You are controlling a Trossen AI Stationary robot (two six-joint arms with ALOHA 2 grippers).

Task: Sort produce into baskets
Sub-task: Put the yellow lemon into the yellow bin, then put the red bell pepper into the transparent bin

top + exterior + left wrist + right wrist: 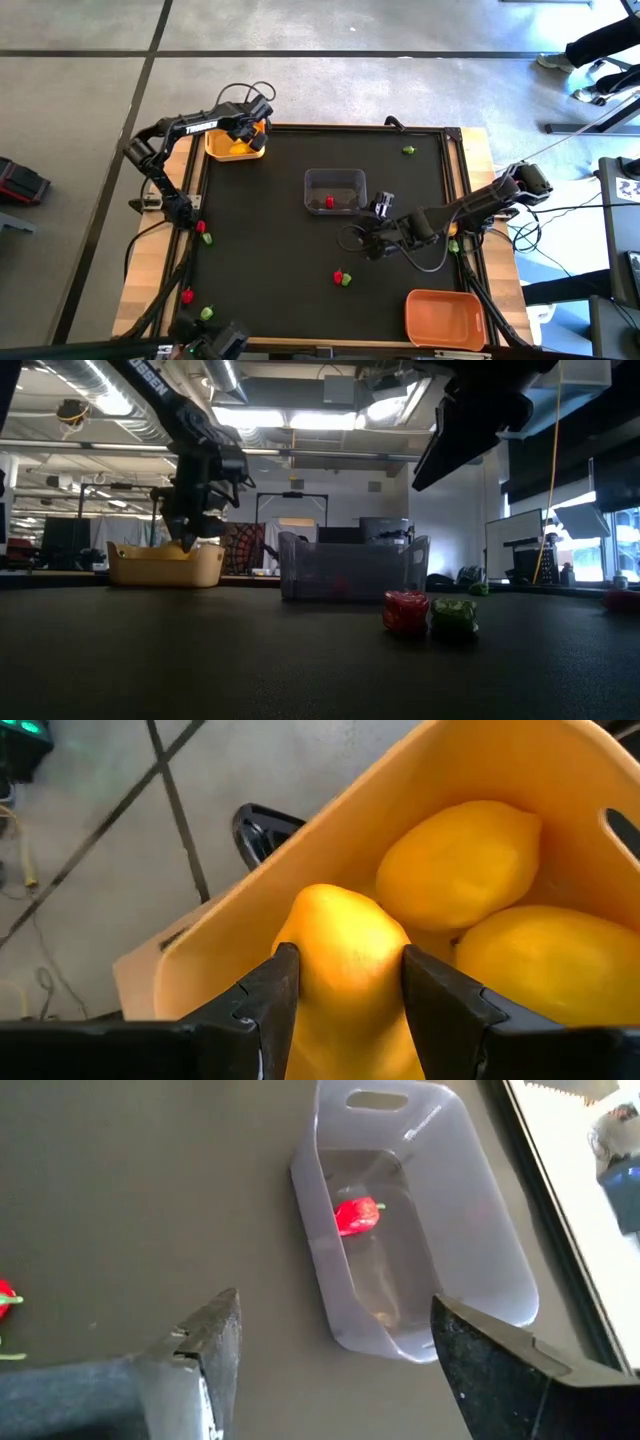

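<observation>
At the table's far left corner stands the yellow basket (235, 148) with two yellow lemons (460, 860) (550, 960) in it. My left gripper (258, 128) hangs over it, shut on a third lemon (345, 950). The clear basket (335, 190) sits at the table's middle with one red piece (357, 1215) on its floor. My right gripper (335, 1315) is open and holds nothing, just right of and above the clear basket. The orange basket (445, 318) stands at the near right corner. My left gripper pinches the lemon's two sides (310, 970) between its two fingers (265, 995). The fingers slant down from above, over the basket's far right part. The lemon is at about rim height (188, 546). Whether it touches the lemons below cannot be told.
A red piece (338, 277) and a green piece (347, 281) lie together on the mat, near of centre. Another green piece (408, 150) lies far right. More red and green pieces (203, 233) (188, 296) (207, 313) lie along the left edge. Cables trail beside my right arm.
</observation>
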